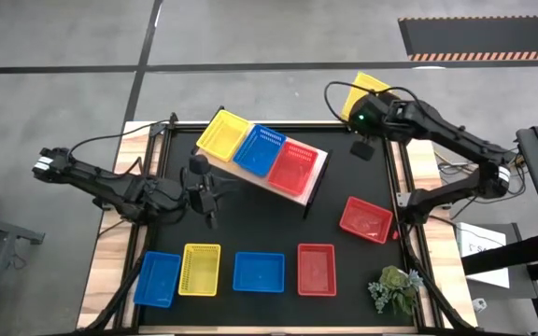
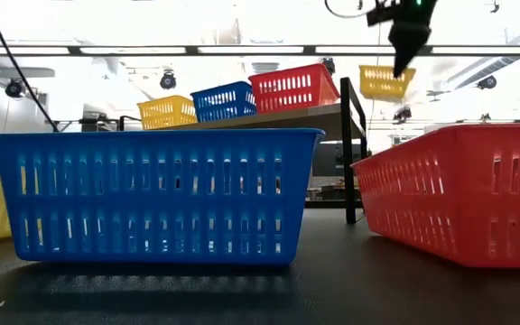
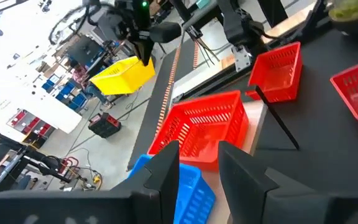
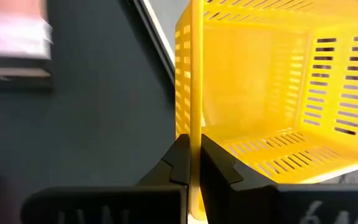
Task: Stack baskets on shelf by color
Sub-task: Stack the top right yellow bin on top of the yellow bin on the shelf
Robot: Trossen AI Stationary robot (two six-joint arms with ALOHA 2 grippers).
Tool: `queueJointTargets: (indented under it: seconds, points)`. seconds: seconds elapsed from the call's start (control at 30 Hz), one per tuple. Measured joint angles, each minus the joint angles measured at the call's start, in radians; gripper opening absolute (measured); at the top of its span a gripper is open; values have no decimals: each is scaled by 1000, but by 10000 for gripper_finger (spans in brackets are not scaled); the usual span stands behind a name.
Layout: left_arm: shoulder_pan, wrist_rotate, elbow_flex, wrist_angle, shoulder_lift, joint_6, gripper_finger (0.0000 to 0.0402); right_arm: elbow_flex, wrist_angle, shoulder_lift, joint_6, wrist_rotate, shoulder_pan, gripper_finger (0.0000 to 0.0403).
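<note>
The shelf (image 1: 319, 171) stands at the table's far middle and carries a yellow basket (image 1: 223, 134), a blue one (image 1: 260, 149) and a red one (image 1: 294, 166) side by side. My right gripper (image 4: 191, 149) is shut on another yellow basket (image 1: 363, 90) high over the table's far right corner; this basket also shows in the low view (image 2: 385, 81). My left gripper (image 3: 199, 163) is open and empty, just near-left of the shelf (image 1: 205, 194). A blue (image 1: 157, 278), a yellow (image 1: 201, 269), another blue (image 1: 259, 272) and a red basket (image 1: 317, 269) rest in a row along the near edge. My right gripper pinches one side wall of the yellow basket at its rim (image 4: 194, 93), one finger inside the basket and one outside. The fingers come from above, pointing down. The basket is lifted clear of the table and hangs tilted below the fingers (image 3: 123, 76).
A third red basket (image 1: 366, 219) lies on the table's right side, right of the shelf. A small green plant (image 1: 395, 287) sits at the near right corner. Black tabletop lies bare between the shelf and the near row.
</note>
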Motion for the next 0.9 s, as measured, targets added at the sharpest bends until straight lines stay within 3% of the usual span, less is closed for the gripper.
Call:
queueJointTargets:
  seconds: [0.4,0.6,0.73,0.9]
  points:
    - [0,31,77,24,17,6,97,208,-20,106,83,-17,283,9]
    - [0,56,132,17,53,57,136,384,-48,249,64,-18,401,9]
    - [0,57,172,26,99,133,172,516,-58,363,13,-34,434,9]
    - [2,60,183,190,182,317,189,669,-63,480,-51,-70,439,9]
